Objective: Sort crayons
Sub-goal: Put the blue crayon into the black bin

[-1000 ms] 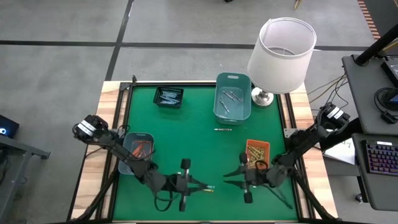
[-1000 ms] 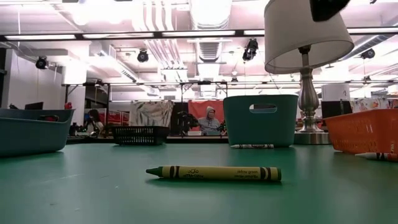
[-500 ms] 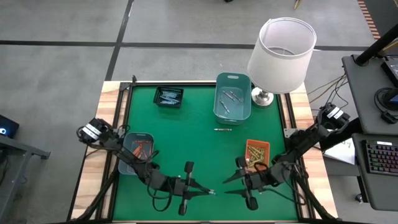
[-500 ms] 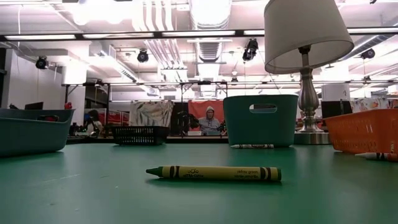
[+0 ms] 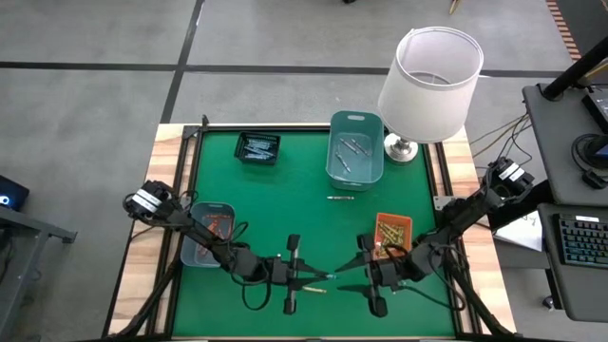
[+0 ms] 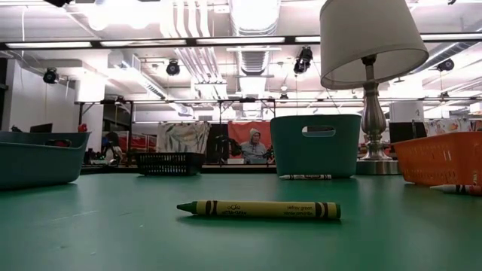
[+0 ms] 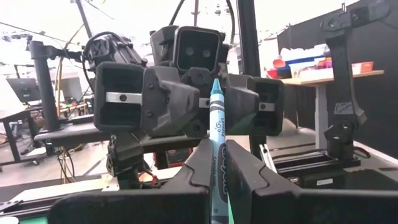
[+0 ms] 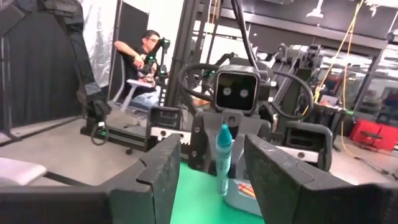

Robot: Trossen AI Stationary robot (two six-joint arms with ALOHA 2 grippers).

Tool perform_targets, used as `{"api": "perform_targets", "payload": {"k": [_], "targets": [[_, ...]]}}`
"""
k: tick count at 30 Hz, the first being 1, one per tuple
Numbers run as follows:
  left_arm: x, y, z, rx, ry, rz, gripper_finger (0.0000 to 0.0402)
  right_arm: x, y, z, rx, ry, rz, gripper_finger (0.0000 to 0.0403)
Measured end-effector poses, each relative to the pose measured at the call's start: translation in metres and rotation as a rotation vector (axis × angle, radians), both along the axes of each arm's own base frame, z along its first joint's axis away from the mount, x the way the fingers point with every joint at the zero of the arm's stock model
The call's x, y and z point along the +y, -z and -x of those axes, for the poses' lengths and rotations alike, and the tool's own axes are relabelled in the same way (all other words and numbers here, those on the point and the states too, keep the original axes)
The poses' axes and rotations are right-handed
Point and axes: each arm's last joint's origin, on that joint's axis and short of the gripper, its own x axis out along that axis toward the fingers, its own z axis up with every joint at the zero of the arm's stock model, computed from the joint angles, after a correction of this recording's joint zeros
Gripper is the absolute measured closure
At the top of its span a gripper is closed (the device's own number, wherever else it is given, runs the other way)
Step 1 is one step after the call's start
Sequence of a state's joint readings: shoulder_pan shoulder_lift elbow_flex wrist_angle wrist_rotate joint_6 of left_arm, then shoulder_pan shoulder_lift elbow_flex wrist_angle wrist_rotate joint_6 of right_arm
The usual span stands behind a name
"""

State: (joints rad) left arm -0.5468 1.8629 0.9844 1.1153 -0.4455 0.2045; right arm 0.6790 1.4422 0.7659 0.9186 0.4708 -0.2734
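My left gripper [image 5: 318, 277] is near the table's front edge and is shut on a teal crayon [image 7: 217, 118]. My right gripper [image 5: 353, 271] faces it from the right, open. Its two fingers [image 8: 163, 165] stand partway apart, and the teal crayon [image 8: 222, 155] shows beyond the gap. A yellow-green crayon [image 6: 258, 209] lies flat on the green mat below the grippers. Another crayon [image 5: 340, 198] lies mid-table. My left gripper pinches the teal crayon's lower part [image 7: 216, 163] between its two fingers. The fingers come about level from the table's left and lie across the crayon. The crayon stands upright above the fingers, its pointed tip up, lifted clear of the mat.
A black tray [image 5: 257, 147] and a teal bin [image 5: 355, 169] stand at the back, with a white-shaded lamp [image 5: 429, 81] at the back right. A blue-grey tray [image 5: 197, 249] with red crayons is front left. An orange tray [image 5: 392, 226] is front right.
My right gripper has opened partway and risen a little. My left gripper, still shut on the teal crayon, has moved toward the table's right, closer to the right gripper, and tipped upward.
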Motion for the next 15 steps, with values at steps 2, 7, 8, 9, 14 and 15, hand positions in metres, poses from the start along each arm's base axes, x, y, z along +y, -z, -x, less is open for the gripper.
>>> {"api": "perform_targets", "payload": {"k": [2, 7, 8, 9, 14, 15], "targets": [[0.001, 0.000, 0.000, 0.001, -0.002, 0.000, 0.0402, -0.002, -0.001, -0.002, -0.006, 0.010, 0.006, 0.0237], [0.002, 0.000, -0.001, 0.000, -0.006, 0.000, 0.0402, -0.007, -0.004, -0.007, -0.023, -0.016, 0.024, 0.0250], [0.003, 0.000, -0.002, 0.000, -0.008, 0.000, 0.0402, -0.008, -0.004, -0.008, -0.025, -0.025, 0.027, 0.0253], [0.004, 0.000, -0.002, 0.000, -0.010, 0.000, 0.0402, -0.009, -0.004, -0.009, -0.026, -0.028, 0.027, 0.0258], [0.005, 0.000, -0.003, 0.000, -0.014, 0.002, 0.0402, -0.014, -0.004, -0.012, -0.026, -0.016, 0.021, 0.0283], [0.005, 0.000, -0.003, 0.000, -0.014, 0.003, 0.0402, -0.014, -0.004, -0.012, -0.028, -0.014, 0.027, 0.0291]]}}
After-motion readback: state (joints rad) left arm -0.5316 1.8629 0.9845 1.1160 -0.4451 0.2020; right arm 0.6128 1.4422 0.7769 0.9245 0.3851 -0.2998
